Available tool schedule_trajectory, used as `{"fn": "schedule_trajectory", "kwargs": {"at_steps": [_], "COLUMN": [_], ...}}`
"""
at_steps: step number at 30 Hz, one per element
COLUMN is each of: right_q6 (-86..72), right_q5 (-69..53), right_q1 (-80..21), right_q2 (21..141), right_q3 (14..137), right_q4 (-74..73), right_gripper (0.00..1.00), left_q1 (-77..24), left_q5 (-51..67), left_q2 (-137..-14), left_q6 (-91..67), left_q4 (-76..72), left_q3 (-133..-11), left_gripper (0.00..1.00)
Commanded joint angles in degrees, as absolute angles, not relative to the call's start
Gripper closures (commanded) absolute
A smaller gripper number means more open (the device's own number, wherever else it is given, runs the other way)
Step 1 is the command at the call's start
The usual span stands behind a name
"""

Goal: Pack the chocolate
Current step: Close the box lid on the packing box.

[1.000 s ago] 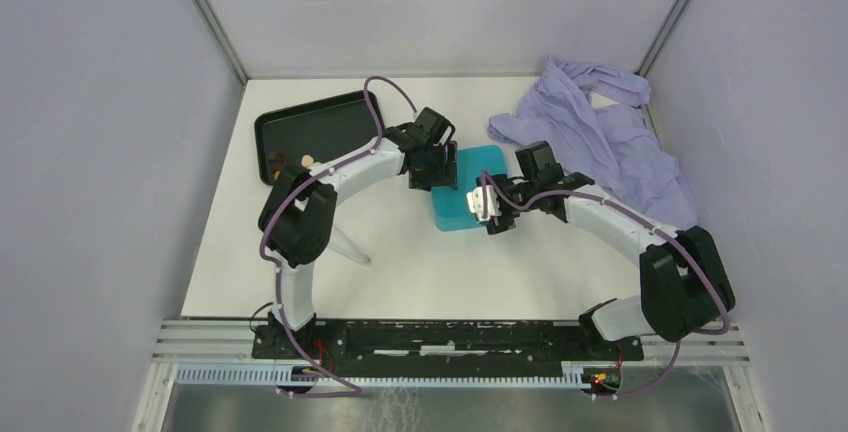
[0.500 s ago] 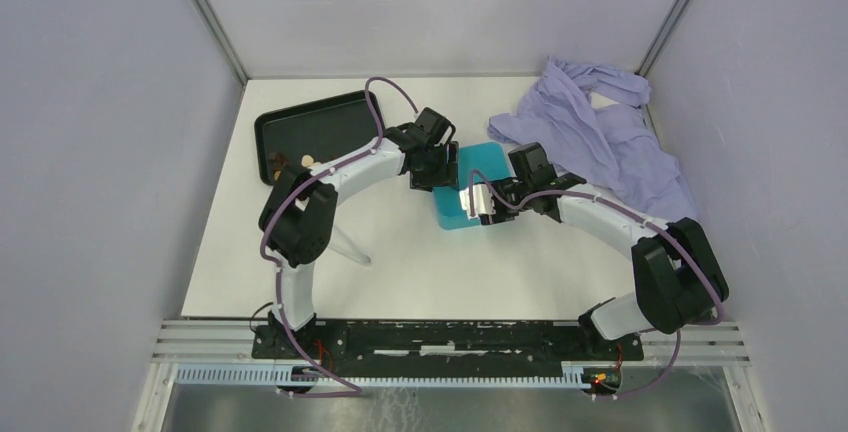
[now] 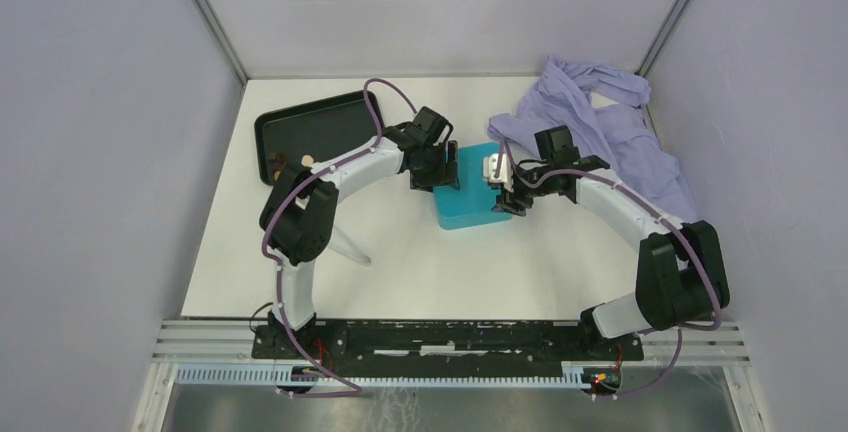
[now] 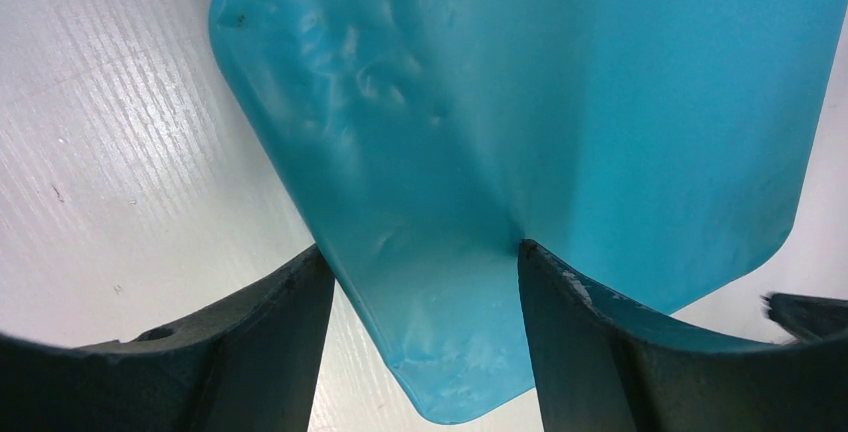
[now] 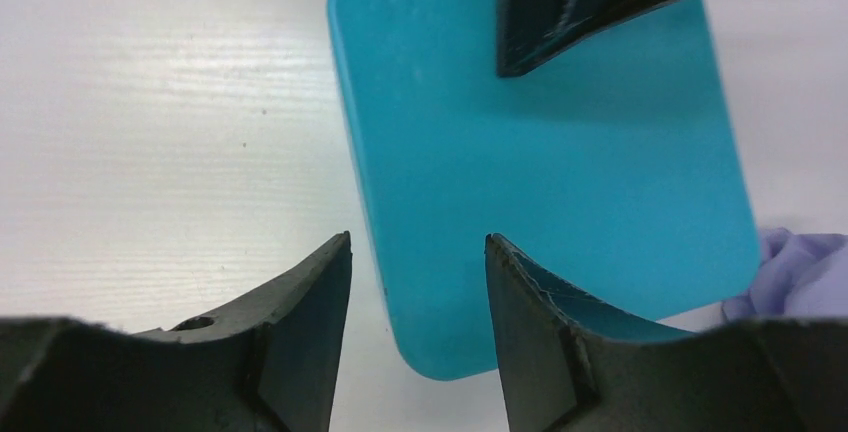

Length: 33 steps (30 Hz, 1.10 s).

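A shut teal box (image 3: 470, 202) lies mid-table. My left gripper (image 3: 437, 174) is part open around its left corner. In the left wrist view that corner of the box (image 4: 470, 332) sits between the jaws of the left gripper (image 4: 420, 257), and both fingers touch it. My right gripper (image 3: 500, 177) hovers open over the box's right side. Its wrist view has the box (image 5: 540, 202) below the open right gripper (image 5: 418, 242), nothing held. A few chocolate (image 3: 282, 160) pieces lie on the black tray (image 3: 320, 122) at the back left.
A crumpled purple cloth (image 3: 600, 137) covers the back right corner, close to the right arm and touching the box's far side. White walls enclose the table on three sides. A left gripper finger (image 5: 600, 2) shows at the top of the right wrist view.
The right gripper moved slightly right and back, still at the box's near right corner, and its jaws changed width. The left gripper and the box stayed put.
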<state>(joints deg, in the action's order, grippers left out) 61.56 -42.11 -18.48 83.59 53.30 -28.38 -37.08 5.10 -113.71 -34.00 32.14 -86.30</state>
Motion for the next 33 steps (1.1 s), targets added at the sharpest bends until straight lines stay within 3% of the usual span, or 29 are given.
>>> {"fn": "schedule_trajectory", "kwargs": {"at_steps": [1,10,14,19,27,33], "right_q6": [51.2,41.7,41.0,41.2,40.0,31.5], "right_q5": [-50.1,-31.1,-23.2,-18.9,-37.4,-36.6], "right_q1": [-16.9,-15.0,-14.2,-13.6,-11.9,-12.0], "right_q2": [84.5,92.3,92.7,94.6,94.4,98.2], "right_q3": [59.4,61.0,58.6,57.2,69.9,79.3], "right_q4": [-30.8,-28.7,-28.2,-28.4,-32.6,-28.2], "right_gripper": [0.44,0.71,0.78,0.79,0.73,0.76], "left_q1": [-37.2,-37.1,-37.1,-37.0,-36.9,-36.2], "left_q5": [6.4,7.5,7.8,8.5,9.8,11.3], "left_q2": [-115.4,-116.7,-117.1,-118.0,-120.0,-121.7], "left_q6": [-31.8,-31.6,-31.6,-31.6,-31.5,-32.7], "left_q4": [31.0,31.1,31.0,31.0,31.4,31.7], "left_q3": [-86.9,-87.5,-87.5,-87.8,-88.0,-87.8], "left_gripper": [0.28,0.28,0.28,0.28,0.28,0.27]}}
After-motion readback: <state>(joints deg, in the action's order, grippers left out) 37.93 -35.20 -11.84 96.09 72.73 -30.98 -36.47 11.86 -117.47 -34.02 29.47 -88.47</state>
